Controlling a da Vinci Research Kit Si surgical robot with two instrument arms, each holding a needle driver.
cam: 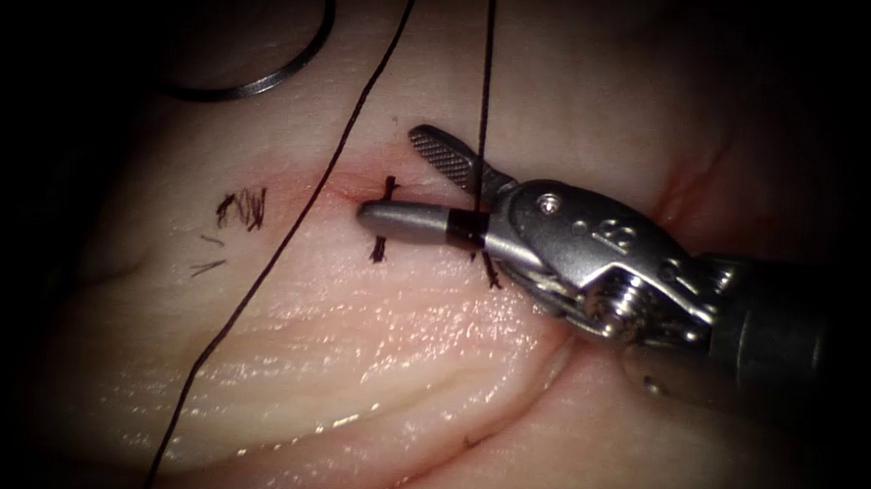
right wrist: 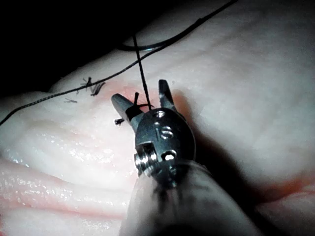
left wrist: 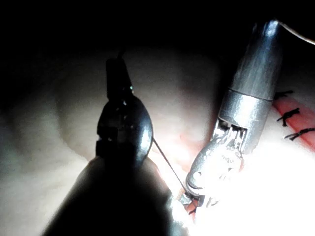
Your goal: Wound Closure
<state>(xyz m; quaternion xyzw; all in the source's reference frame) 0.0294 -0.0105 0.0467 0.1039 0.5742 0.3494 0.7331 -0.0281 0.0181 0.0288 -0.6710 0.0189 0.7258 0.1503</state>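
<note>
Up and to the left of the cut (cam: 345, 184), the needle (cam: 284, 75) is lying loose on the tissue (cam: 352, 349). Neither tool is holding it, and its visible arc is not in the tissue. Just left of the cut, a long thread strand (cam: 299, 219) is slanting down across the tissue. The right tool (cam: 390, 174) is reaching in from the cut's right, its long axis lying along the cut. Its jaws are spread over the cut and pinching nothing. A taut strand (cam: 486, 80) is dropping from above into the gap near their hinge, so this arm is judged the nearer to it. The left tool (left wrist: 118, 66) is hovering left of the right tool; I cannot tell whether it is gripping anything.
</note>
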